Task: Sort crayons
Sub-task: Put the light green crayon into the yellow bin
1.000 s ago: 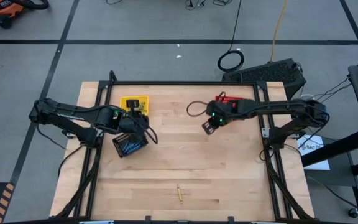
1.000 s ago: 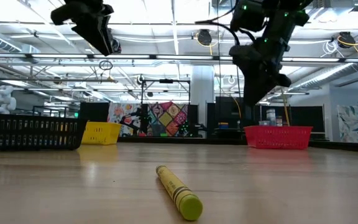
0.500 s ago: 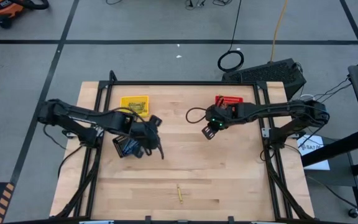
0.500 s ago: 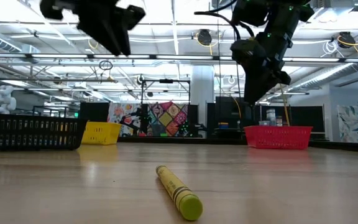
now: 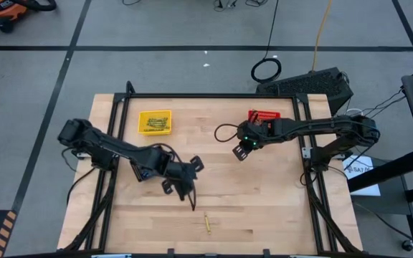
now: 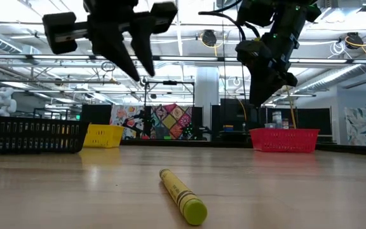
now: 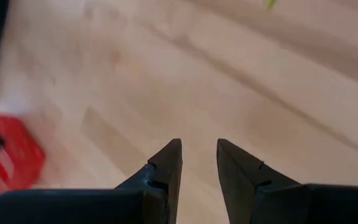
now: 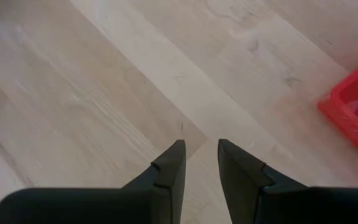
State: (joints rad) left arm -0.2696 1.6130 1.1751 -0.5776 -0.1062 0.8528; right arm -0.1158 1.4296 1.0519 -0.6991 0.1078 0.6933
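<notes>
Crayon (image 5: 207,223), yellow-green and paper-wrapped, lies alone on the bare wooden table (image 5: 264,201) near its front edge, flat on its side and well apart from all three baskets. Above and a little behind it hangs the left gripper (image 5: 190,198), its two dark fingers (image 7: 166,163) parted by a narrow gap with nothing between them; the left wrist view shows wood grain under them, a sliver of yellow at the far edge and part of the red basket at the left. Over the middle of the table, near the red mesh basket (image 5: 265,117), waits the right gripper (image 5: 240,151), likewise slightly apart and empty, the basket's corner showing beside it in its own wrist view.

At the back left sits the yellow mesh basket (image 5: 155,120), already carrying a layer of thin yellow sticks. The black mesh basket (image 6: 30,135) sits at the left, mostly hidden under the left arm from above.

By its look the crayon is light, stiff and brittle, round enough to roll if nudged from the side, and waxy where the wrapper ends. A grip across the wrapped middle, fingers set square to its length, seems the safest hold; a pinch near the tip risks it pivoting or snapping. With one stick left on the wood, sorting appears close to done, the yellow basket its likely home.
</notes>
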